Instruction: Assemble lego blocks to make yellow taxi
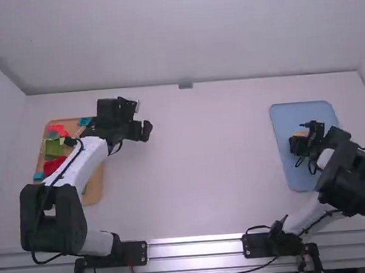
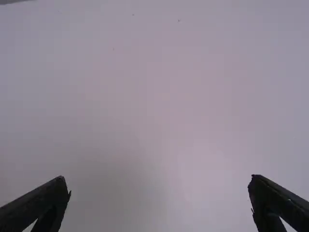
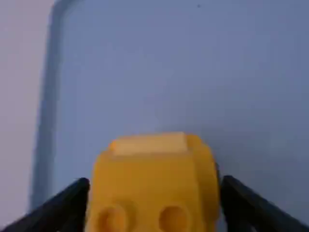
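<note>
In the high view, my left gripper (image 1: 141,118) is over the white table just right of the wooden tray; in the left wrist view my left gripper (image 2: 159,200) stands open with nothing between its fingers. My right gripper (image 1: 304,137) is over the blue tray (image 1: 293,172), at a small yellow-orange block build (image 1: 300,133). In the right wrist view, the fingers of my right gripper (image 3: 154,198) are opening on both sides of the yellow block build (image 3: 149,174), which has a paler bar along its far edge and round studs. Its underside is hidden.
The wooden tray (image 1: 94,184) at the left carries several loose blocks, among them a red block (image 1: 54,165), a green block (image 1: 53,148) and a teal block (image 1: 84,121). The left arm covers part of it. White walls stand behind the table and at both sides.
</note>
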Motion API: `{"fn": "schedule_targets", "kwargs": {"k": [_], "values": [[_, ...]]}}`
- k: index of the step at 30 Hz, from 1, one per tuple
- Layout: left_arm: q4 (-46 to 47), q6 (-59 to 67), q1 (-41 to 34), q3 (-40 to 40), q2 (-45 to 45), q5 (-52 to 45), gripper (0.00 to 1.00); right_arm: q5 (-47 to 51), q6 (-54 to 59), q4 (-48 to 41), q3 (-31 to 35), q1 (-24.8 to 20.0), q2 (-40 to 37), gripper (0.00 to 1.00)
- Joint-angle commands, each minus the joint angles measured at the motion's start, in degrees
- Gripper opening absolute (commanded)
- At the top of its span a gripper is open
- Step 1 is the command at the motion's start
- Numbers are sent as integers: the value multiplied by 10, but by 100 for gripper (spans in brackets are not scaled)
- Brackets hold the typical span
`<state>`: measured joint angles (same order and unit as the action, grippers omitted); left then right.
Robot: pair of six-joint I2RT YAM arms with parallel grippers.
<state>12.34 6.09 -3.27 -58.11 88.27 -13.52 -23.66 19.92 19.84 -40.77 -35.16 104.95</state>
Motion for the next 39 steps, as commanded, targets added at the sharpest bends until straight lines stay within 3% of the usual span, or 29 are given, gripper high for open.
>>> {"fn": "schedule_targets", "kwargs": {"k": [1,2,7,12,16,23,30,31,39], "values": [[7,10,1,4,-4,-9,99,-3,-35,-11,-26,0,-2,90],[9,11,0,4,-7,-8,99,-3,-34,-30,-33,0,-9,99],[18,11,-2,4,-26,-6,99,24,-30,-188,-84,20,-75,99],[42,45,-5,4,-65,-4,99,90,-30,-320,-129,84,-148,99],[72,59,-6,4,-111,-3,99,132,-24,-386,-147,167,-219,99],[146,-10,-31,4,-194,116,99,202,0,-442,-155,349,-330,99],[176,-3,-36,4,-262,96,99,283,0,-443,-155,504,-398,99],[176,-3,-36,4,-266,95,99,288,0,-443,-155,513,-400,99],[122,-58,19,59,-321,135,90,237,-55,-388,-99,458,-456,89]]}}
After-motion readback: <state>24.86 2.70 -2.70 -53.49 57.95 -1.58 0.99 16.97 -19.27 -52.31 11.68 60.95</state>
